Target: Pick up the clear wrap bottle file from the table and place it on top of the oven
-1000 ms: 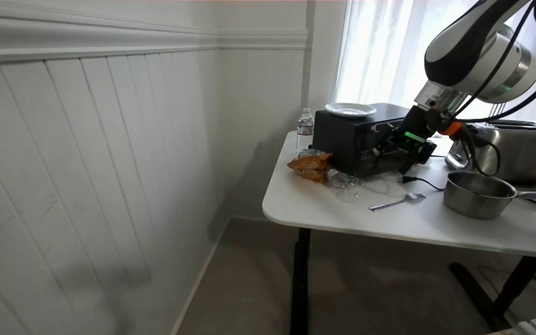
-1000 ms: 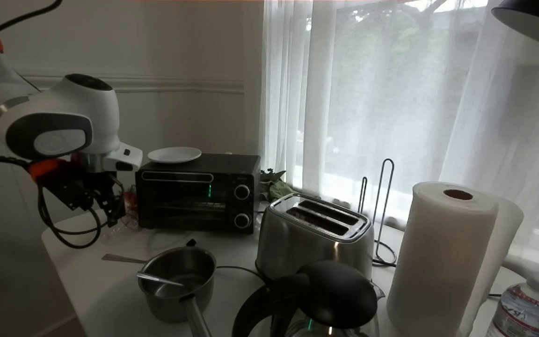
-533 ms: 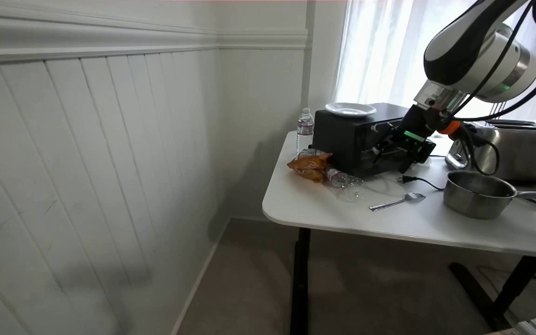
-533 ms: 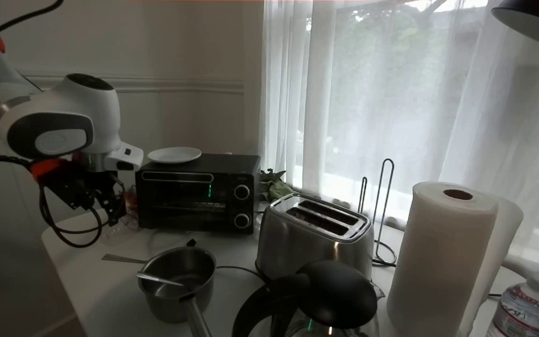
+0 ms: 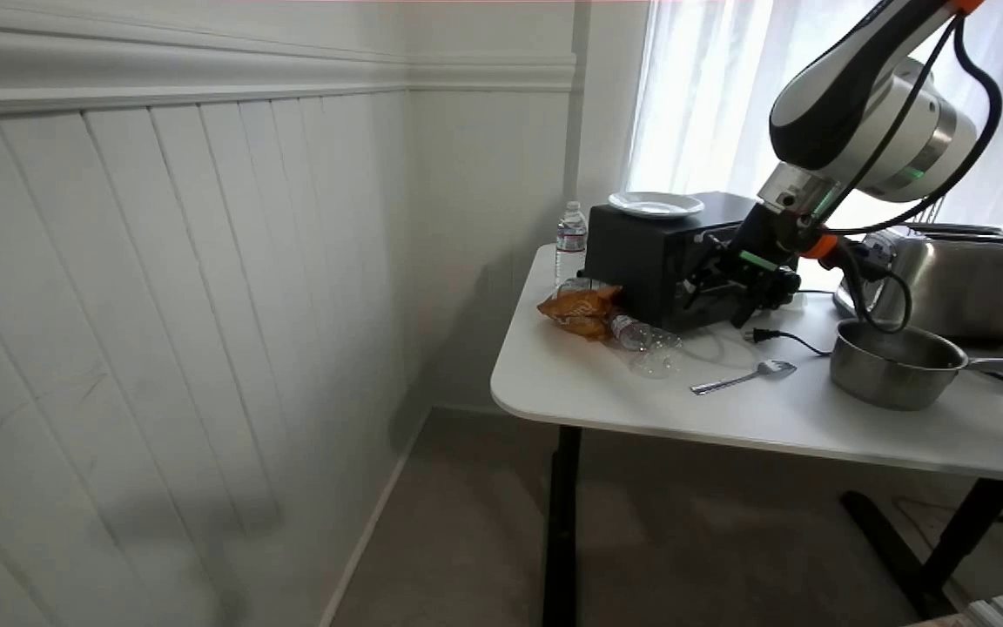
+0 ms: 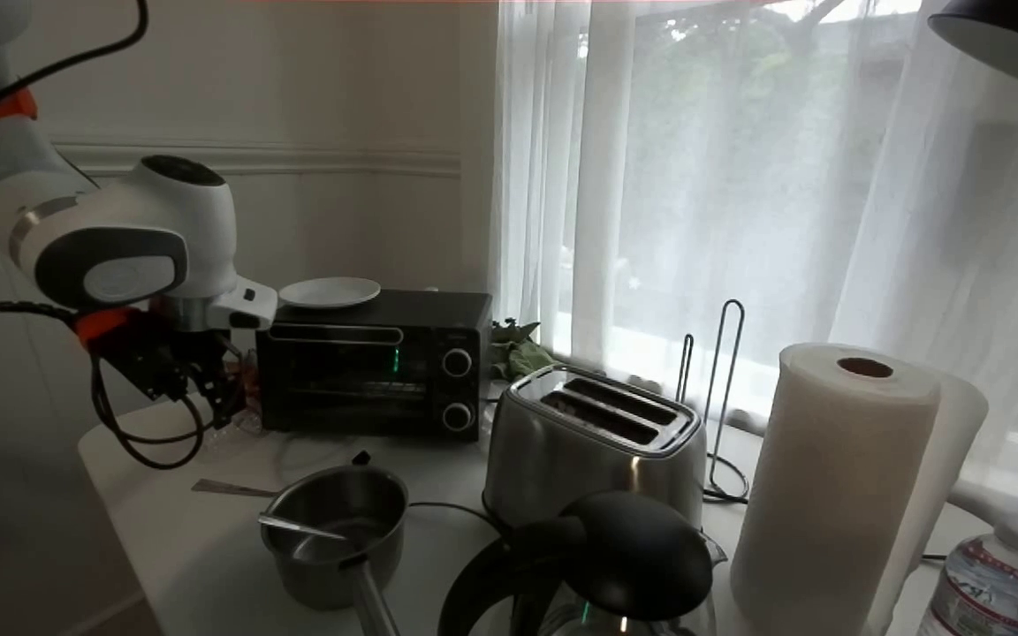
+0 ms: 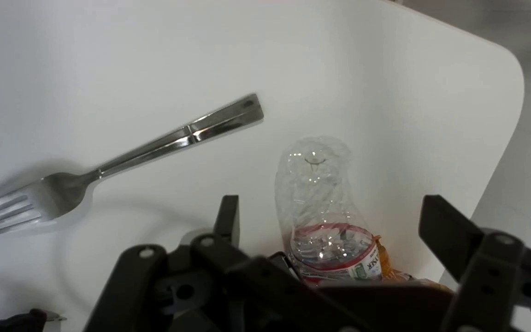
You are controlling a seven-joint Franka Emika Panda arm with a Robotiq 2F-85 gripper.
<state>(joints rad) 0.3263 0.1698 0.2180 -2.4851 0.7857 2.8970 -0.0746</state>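
While fingers (image 7: 446, 233) gape, bottle (image 7: 324, 210) lying on table (image 7: 424, 106)

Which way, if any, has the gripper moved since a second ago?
Yes: in an exterior view, the gripper has shifted slightly left in the picture, away from the silver toaster.

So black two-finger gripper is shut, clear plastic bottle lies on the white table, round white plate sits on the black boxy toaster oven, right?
One slip: the black two-finger gripper is open, not shut; its jaws stand apart in the wrist view. Rest holds: clear plastic bottle lies on the white table, round white plate sits on the black boxy toaster oven.
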